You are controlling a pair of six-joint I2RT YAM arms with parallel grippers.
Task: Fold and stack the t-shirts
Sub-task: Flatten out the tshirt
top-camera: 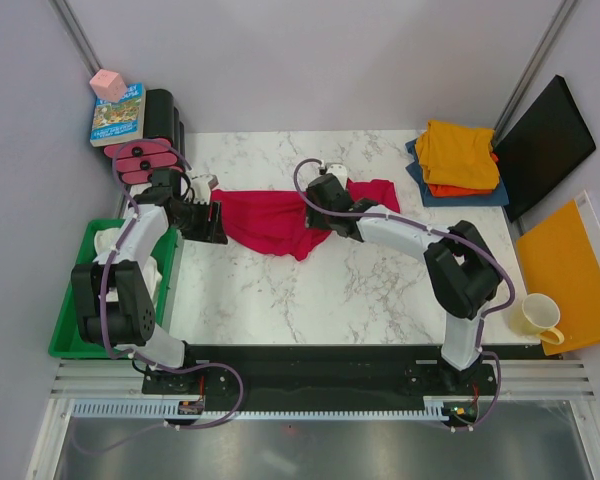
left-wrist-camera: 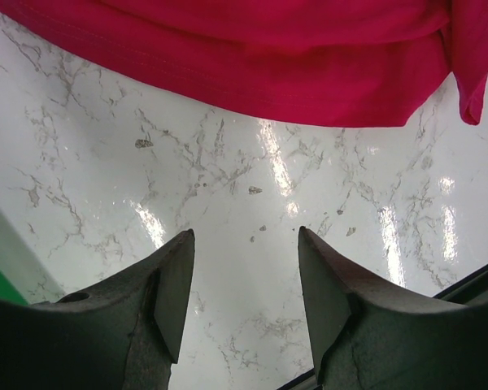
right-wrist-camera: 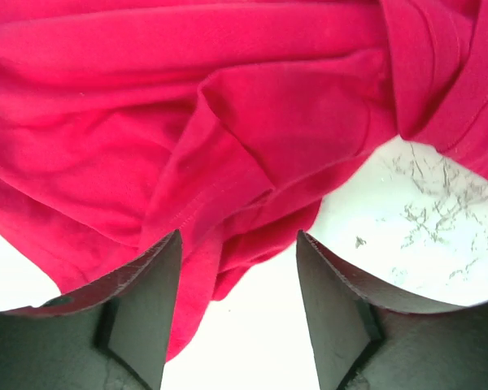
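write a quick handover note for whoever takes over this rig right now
Left pincer: open, empty, over the white marble table beside the shirt's hem.
Right pincer: open, above the crumpled crimson-red cloth t-shirt, mid-table, gripping nothing.
Done: pile of folded cloth t-shirts, yellow-orange on top, at the far right corner.
Left to do: flatten, fold, stack the crimson one.

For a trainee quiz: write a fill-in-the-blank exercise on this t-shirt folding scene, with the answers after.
The left gripper and right gripper both have their jaws ____.
The right gripper hovers over the crimson t-shirt, which is not yet ____.
The bottom shirt of the folded stack is ____.
The crate beside the left arm is ____.
Missing words: open, folded, blue, green.
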